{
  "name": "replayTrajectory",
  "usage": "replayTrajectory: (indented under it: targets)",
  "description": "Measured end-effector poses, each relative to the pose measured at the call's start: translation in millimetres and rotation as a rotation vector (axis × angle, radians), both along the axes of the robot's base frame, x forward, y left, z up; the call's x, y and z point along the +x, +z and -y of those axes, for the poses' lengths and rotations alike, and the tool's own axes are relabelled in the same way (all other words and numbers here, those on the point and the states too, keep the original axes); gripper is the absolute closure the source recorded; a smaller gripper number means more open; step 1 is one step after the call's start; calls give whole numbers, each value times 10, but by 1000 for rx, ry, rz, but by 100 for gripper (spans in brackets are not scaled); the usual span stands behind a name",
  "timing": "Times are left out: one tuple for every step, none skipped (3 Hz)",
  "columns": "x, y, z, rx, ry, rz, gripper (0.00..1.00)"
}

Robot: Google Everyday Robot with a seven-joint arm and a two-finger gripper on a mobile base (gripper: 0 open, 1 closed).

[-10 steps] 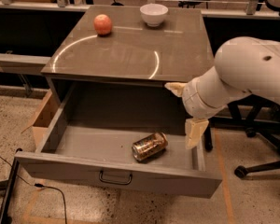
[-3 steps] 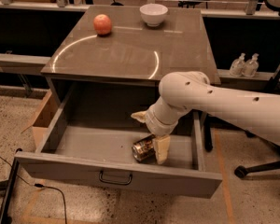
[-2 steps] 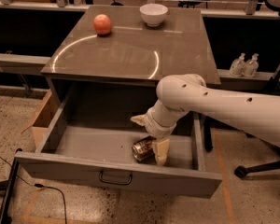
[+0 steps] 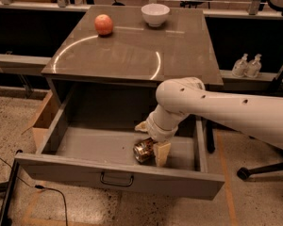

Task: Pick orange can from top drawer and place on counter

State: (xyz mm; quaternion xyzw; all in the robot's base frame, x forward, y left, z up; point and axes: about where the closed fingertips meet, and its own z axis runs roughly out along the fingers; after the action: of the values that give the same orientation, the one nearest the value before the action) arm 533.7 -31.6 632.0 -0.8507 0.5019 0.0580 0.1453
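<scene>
The top drawer (image 4: 118,180) stood pulled out from the grey cabinet, with its small dark handle at the centre of the front panel. Inside it, near the front wall and right of the middle, the orange can (image 4: 143,150) lay on its side on the drawer floor. Its long axis ran roughly from front-left to back-right (only the left part of the can was visible, so the exact angle I cannot tell), and one round end faced the front-left. The gripper (image 4: 153,150) was down inside the drawer at the can. One pale finger (image 4: 162,153) stood just at the right of the can, touching it or nearly so, and the other finger appeared at the back-left, above it. The fingers were spread around the can, and whether they already pressed on it I cannot tell. On the counter (image 4: 132,51) sat an apple (image 4: 104,24) at the back left and a white bowl (image 4: 155,14) at the back.
</scene>
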Motion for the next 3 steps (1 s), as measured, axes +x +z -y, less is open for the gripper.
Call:
replayTrajectory:
  targets:
    - [-4, -29, 13, -3, -5, -9, 40]
    - [14, 75, 224, 63, -86, -107, 79]
    - [-2, 227, 439, 110, -166, -171, 99]
